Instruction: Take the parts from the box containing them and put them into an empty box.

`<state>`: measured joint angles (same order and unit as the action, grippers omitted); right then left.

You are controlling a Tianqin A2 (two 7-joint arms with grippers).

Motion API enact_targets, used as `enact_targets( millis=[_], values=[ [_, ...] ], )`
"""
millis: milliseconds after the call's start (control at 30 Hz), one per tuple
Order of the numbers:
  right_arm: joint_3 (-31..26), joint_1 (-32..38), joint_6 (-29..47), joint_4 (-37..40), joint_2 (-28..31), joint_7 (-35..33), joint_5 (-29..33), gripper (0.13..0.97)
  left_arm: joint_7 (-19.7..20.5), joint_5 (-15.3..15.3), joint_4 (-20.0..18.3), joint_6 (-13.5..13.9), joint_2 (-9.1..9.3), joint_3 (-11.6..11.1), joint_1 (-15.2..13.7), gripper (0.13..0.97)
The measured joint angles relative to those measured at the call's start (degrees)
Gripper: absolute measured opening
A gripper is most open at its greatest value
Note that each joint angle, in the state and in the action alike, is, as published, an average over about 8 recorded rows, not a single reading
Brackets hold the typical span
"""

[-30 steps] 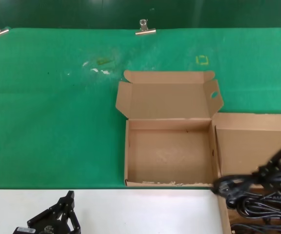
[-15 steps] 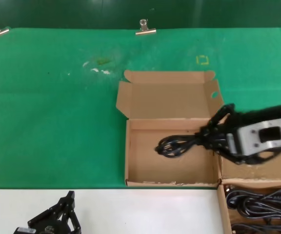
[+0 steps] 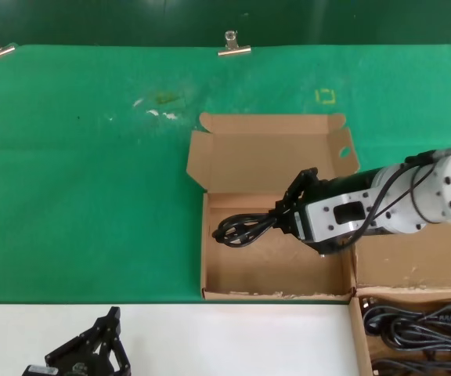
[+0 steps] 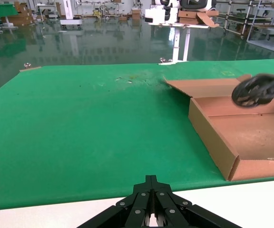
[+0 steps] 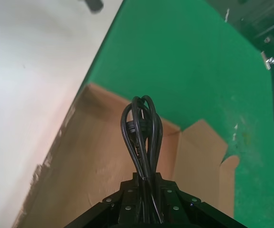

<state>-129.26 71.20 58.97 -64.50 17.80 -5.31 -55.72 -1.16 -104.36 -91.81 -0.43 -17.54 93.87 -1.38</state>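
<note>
Power cords point(image 3: 421, 333) lie coiled in the plain box point(image 3: 358, 345) at the worktop's near right corner. Left gripper point(image 3: 104, 345) parked at the near edge, clenched. Farther in, right gripper point(image 3: 286, 219) grasps one cord bundle point(image 3: 241, 229) over the empty box point(image 3: 272, 258).

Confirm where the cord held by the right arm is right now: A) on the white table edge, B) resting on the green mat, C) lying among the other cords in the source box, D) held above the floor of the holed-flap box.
D: the right gripper holds the power cord over the empty box, its jaws shut on the cable.
</note>
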Motion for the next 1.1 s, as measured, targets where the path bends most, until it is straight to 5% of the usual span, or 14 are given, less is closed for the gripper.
enact_targets(
  millis=[300, 600, 1100],
  values=[
    [-1.49, 1.28, -5.00, 9.56, -3.58, -4.12, 1.76, 0.204, 0.00, 0.00, 0.00, 0.00, 0.00, 0.00, 0.00, 0.149],
    [-1.50, 1.11, -4.20, 8.58, -2.79, -3.70, 1.85, 0.273, 0.00, 0.00, 0.00, 0.00, 0.00, 0.00, 0.00, 0.149],
    [1.31, 1.72, -1.02, 0.68, 2.20, -1.82, -0.37, 0.556, 0.00, 0.00, 0.00, 0.00, 0.00, 0.00, 0.00, 0.154]
  ],
)
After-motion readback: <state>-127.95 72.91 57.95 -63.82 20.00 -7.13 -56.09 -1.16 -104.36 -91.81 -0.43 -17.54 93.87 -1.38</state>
